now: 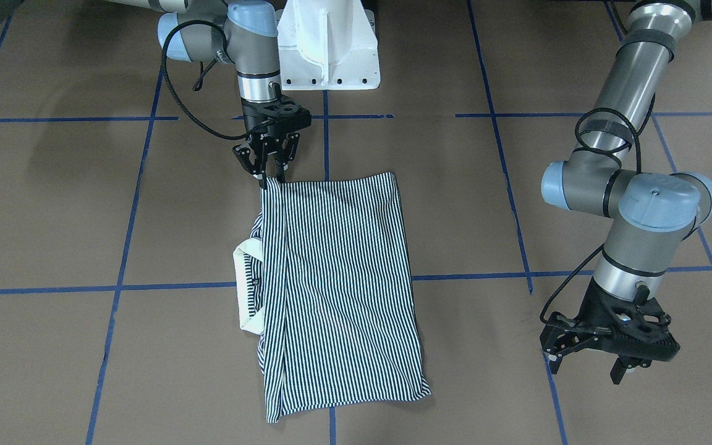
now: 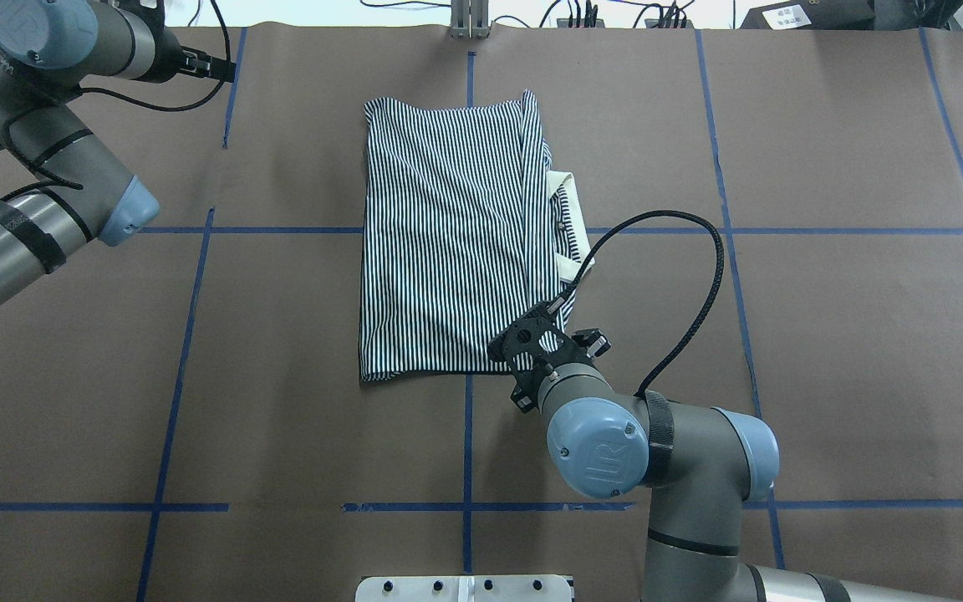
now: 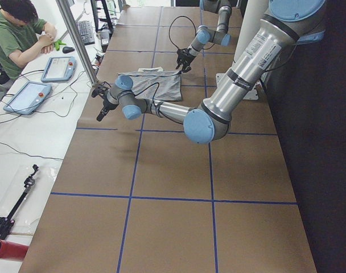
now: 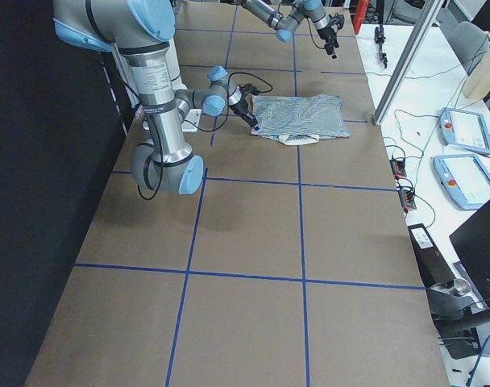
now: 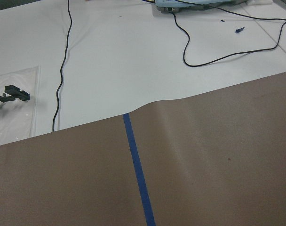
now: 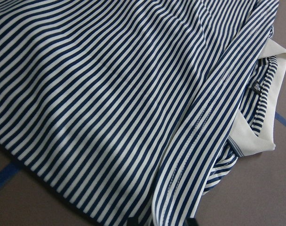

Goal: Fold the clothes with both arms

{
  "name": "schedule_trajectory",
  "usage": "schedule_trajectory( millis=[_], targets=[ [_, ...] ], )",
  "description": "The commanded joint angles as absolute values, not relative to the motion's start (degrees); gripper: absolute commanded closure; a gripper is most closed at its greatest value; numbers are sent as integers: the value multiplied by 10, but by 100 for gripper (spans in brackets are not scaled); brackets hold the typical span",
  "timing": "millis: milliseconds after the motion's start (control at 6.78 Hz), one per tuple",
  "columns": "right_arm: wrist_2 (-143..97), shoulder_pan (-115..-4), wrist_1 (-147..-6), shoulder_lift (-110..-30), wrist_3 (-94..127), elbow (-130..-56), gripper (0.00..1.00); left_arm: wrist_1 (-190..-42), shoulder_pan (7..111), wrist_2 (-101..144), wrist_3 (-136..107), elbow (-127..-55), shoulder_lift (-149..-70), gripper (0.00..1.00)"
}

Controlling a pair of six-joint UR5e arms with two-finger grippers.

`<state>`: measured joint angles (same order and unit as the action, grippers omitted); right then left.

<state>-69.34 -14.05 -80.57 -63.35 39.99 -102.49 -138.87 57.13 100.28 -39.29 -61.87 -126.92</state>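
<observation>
The striped polo shirt [image 1: 337, 284] lies folded into a rectangle in the middle of the brown table, also seen in the overhead view [image 2: 448, 242]. Its cream collar [image 1: 246, 290] pokes out from the side toward the right arm. My right gripper [image 1: 267, 174] is closing on the shirt's corner nearest the robot; the overhead view shows it at that corner [image 2: 544, 334]. In the right wrist view the striped edge lies between the fingertips. My left gripper [image 1: 584, 369] hovers open over bare table, well away from the shirt, holding nothing.
The white pedestal base [image 1: 328, 49] stands behind the shirt. Blue tape lines [image 1: 127, 247] grid the brown paper. Beyond the table's far edge a seated person [image 3: 16, 34] and teach pendants [image 3: 28, 96] sit at a white bench with cables [image 5: 63, 70].
</observation>
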Motion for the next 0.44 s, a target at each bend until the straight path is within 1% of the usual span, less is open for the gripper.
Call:
schedule_trajectory(
  millis=[0, 147, 295],
  targets=[
    [-692, -143, -805, -633, 391, -1027, 80, -1388, 571, 1003, -393, -619, -1268, 0],
    [-692, -146, -804, -633, 391, -1028, 87, -1388, 571, 1003, -393, -619, -1268, 0],
    [-692, -149, -803, -634, 391, -1030, 100, -1388, 571, 1003, -393, -619, -1268, 0]
  ],
)
